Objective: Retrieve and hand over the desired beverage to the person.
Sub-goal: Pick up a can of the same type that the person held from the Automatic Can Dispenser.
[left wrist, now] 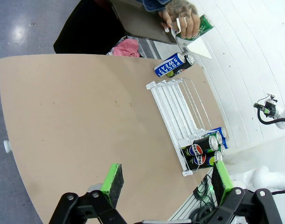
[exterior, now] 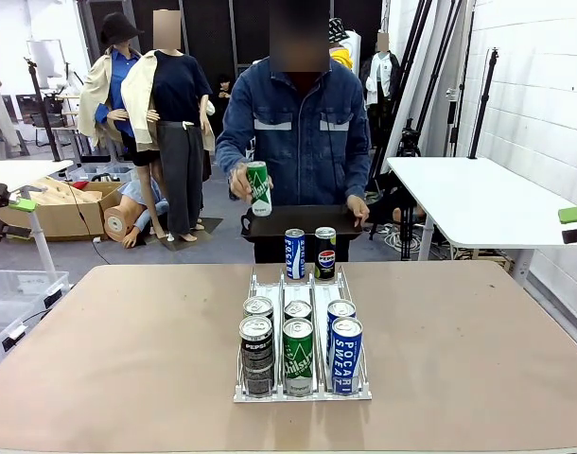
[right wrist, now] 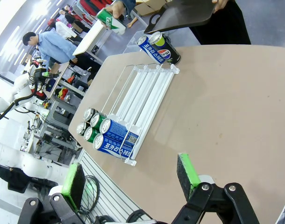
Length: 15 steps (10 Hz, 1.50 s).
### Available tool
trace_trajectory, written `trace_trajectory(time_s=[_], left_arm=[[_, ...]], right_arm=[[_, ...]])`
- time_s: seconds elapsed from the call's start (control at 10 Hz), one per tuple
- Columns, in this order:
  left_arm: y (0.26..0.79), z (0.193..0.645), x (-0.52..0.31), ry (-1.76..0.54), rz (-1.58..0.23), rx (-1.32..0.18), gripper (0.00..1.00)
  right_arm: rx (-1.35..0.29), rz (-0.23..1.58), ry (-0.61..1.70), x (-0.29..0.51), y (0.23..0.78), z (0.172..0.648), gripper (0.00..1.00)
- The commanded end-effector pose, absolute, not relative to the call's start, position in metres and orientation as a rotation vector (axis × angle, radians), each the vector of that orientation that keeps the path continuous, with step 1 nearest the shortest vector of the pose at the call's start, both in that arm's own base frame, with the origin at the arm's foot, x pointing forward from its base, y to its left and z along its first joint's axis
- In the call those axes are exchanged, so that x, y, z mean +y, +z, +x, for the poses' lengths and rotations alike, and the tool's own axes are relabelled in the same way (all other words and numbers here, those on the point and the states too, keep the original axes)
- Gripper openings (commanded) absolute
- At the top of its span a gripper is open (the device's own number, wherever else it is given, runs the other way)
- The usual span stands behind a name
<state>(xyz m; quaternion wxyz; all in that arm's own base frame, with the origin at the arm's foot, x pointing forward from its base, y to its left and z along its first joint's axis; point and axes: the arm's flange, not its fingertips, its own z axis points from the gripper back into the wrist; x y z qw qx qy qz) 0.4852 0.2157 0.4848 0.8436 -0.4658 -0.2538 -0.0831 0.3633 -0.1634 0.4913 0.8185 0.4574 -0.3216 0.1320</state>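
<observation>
Person (exterior: pixel 305 128) at far side holds green can (exterior: pixel 259 188). L gripper (left wrist: pixel 167 175) & R gripper (right wrist: pixel 131 170) both spread wide, empty. Rack (exterior: pixel 304 284) has 6 cans at near end.

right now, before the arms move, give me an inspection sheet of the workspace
surface: brown table, no spills seen
job's things: clear three-lane rack with six cans at its near end; Pocari Sweat can and Pepsi can by its far end; the person holds a green can and a dark tray
clutter: pink cloth past the table's far edge
grippers: left gripper and right gripper both open, above the table, holding nothing
cables: loose leads on the floor beside the white side table
surroundings: cardboard boxes, clear bin
</observation>
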Motion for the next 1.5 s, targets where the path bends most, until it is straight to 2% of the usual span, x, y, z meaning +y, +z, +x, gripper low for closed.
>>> trace_trajectory(time_s=[0.0, 1.4], left_arm=[[0.4851, 0.4845, 0.2165, -0.174, -0.985, -0.536, 1.00], [0.4851, 0.4845, 0.2165, -0.174, -0.985, -0.536, 1.00]], right_arm=[[-0.683, 0.977, 0.277, -0.1628, 0.4918, 0.3638, 1.00], [-0.683, 0.977, 0.277, -0.1628, 0.4918, 0.3638, 1.00]])
